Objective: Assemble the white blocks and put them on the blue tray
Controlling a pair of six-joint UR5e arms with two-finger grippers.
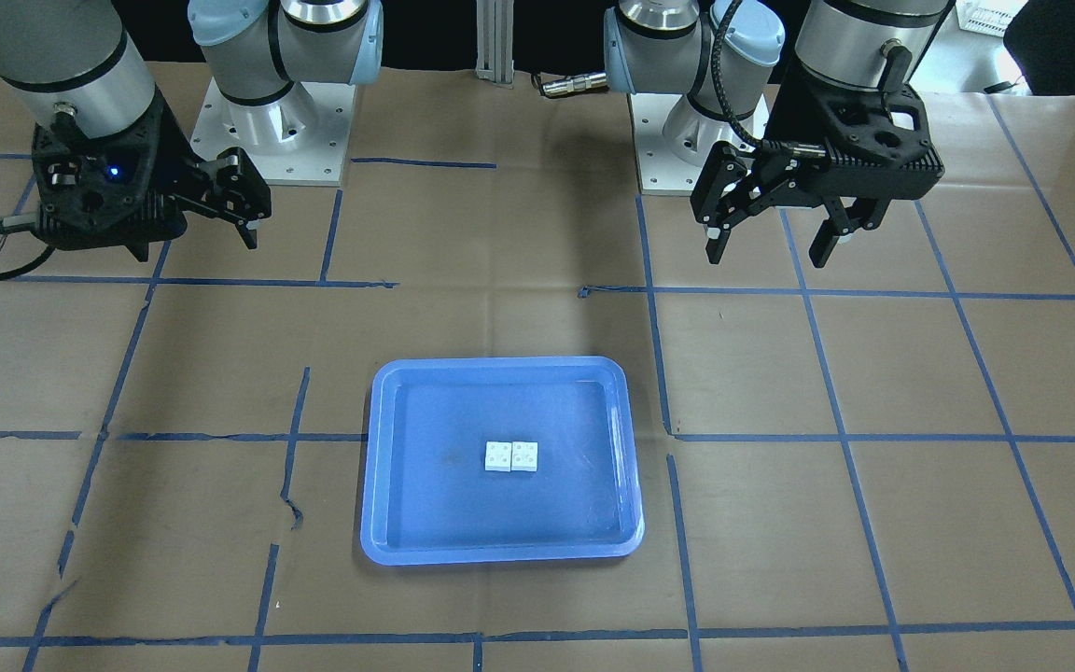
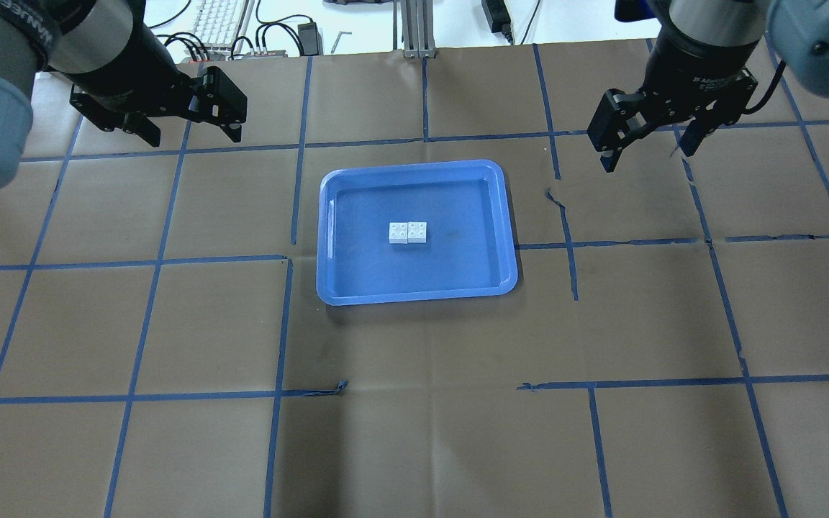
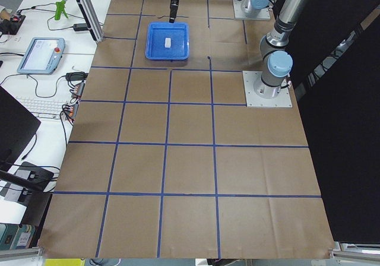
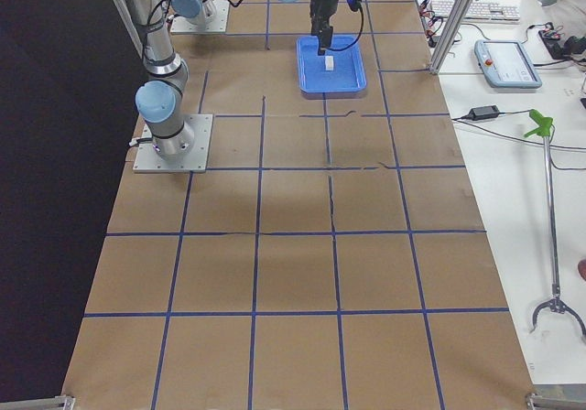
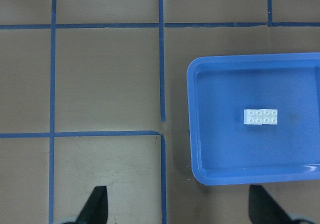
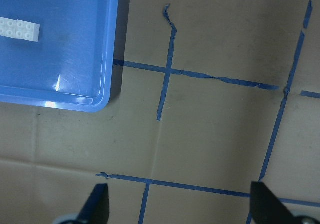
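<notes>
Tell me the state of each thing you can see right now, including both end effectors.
white blocks: side by side and touching, studs up, lying on the tray floor near its middle.
blue tray: flat on the table, upright, holding only the two blocks.
left end effector: open, empty, raised above the table, clear of the tray.
right end effector: open, empty, raised above the table, clear of the tray.

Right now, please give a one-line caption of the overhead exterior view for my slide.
The white blocks lie side by side in the blue tray; left gripper and right gripper hover open, empty.
</notes>
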